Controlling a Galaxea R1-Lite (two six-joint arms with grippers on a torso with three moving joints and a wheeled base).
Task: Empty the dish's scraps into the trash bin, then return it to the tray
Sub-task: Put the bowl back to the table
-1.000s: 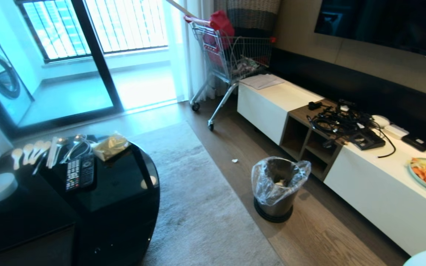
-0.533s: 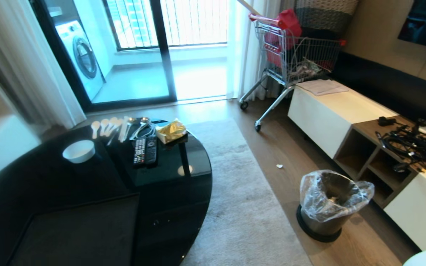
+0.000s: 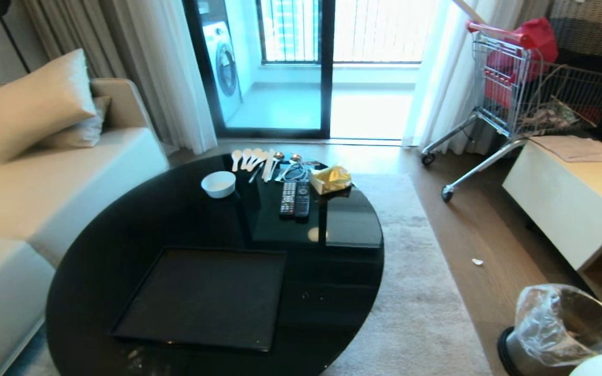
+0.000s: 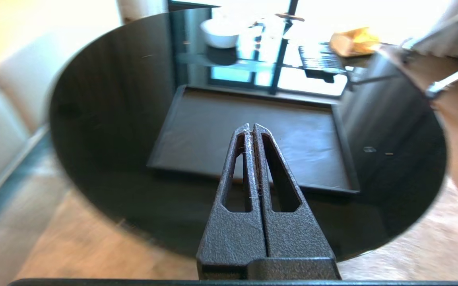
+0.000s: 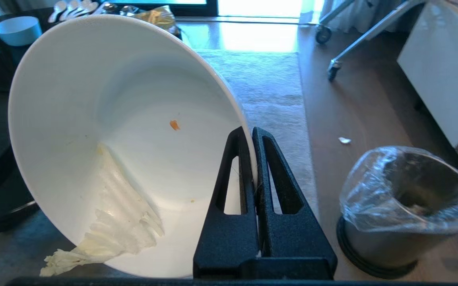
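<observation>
Dish, a glossy white round deep bowl (image 5: 105, 135), is pinched by its rim between the pressed-together jaws of the right gripper (image 5: 251, 133) and held tilted on edge, near the small dark round trash bin lined with a crinkly clear plastic bag (image 5: 404, 206), which stands on the wood floor. Emptying is judged mostly done: only a tiny orange crumb (image 5: 174, 124) and a crumpled white tissue (image 5: 109, 226) clinging at the low rim are seen inside. The large flat matte black rectangular tray (image 3: 201, 297) lies bare on the round black glass table (image 3: 175, 219); returning the dish there is left. The left gripper (image 4: 252, 129) is held pointing toward the tray, jaws pressed together on nothing.
</observation>
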